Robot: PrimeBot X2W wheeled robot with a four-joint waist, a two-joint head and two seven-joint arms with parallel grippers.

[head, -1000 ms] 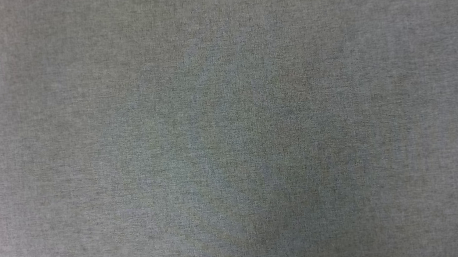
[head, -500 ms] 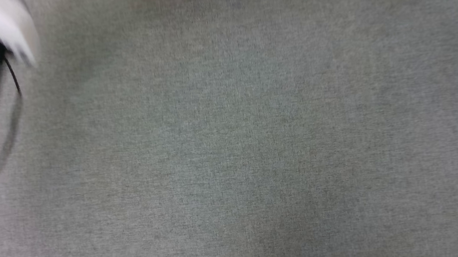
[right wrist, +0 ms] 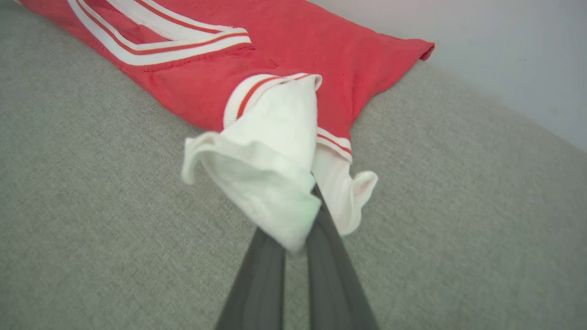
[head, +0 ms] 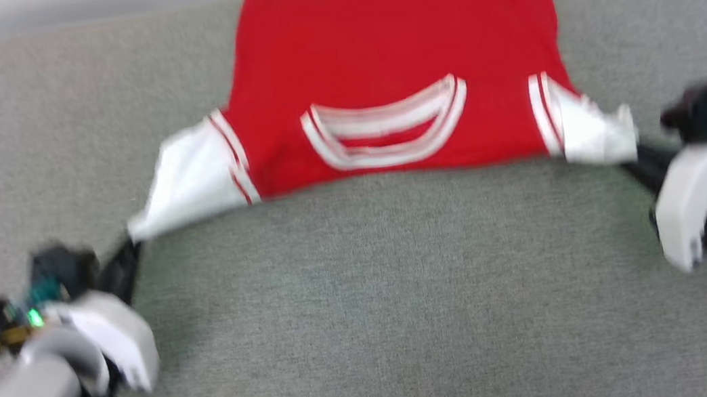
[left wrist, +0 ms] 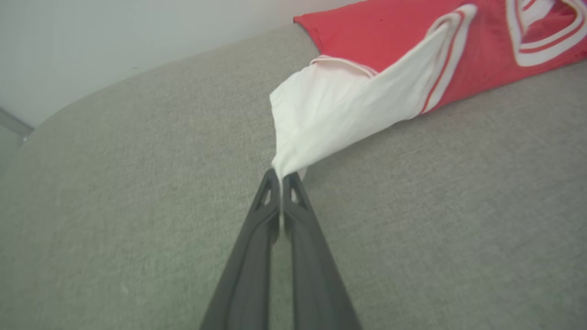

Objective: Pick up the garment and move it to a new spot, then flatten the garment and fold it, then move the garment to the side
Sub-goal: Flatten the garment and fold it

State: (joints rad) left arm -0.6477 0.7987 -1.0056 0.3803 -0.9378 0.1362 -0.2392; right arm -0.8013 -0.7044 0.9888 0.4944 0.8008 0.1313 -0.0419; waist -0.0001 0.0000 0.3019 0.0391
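The garment (head: pixel 387 37) lies spread on the grey cloth surface with its plain red side up, the striped collar (head: pixel 385 126) nearest me and the hem at the far edge. Its white sleeves are pulled out to both sides. My left gripper (head: pixel 127 245) is shut on the tip of the left sleeve (left wrist: pixel 339 114), the dark fingers (left wrist: pixel 257 238) pressed together. My right gripper (head: pixel 629 156) is shut on the right sleeve (right wrist: pixel 270 183), which bunches over and hides its fingertips. The lettering and number are hidden underneath.
Grey woven fabric (head: pixel 368 306) covers the whole work surface in front of the garment. A pale wall (head: pixel 28 9) runs behind the far edge. The surface's edge curves round at the back left (left wrist: pixel 69 105).
The head camera has swung up from bare grey fabric, so the garment and both arms have come into the picture. The frames are blurred with this motion.
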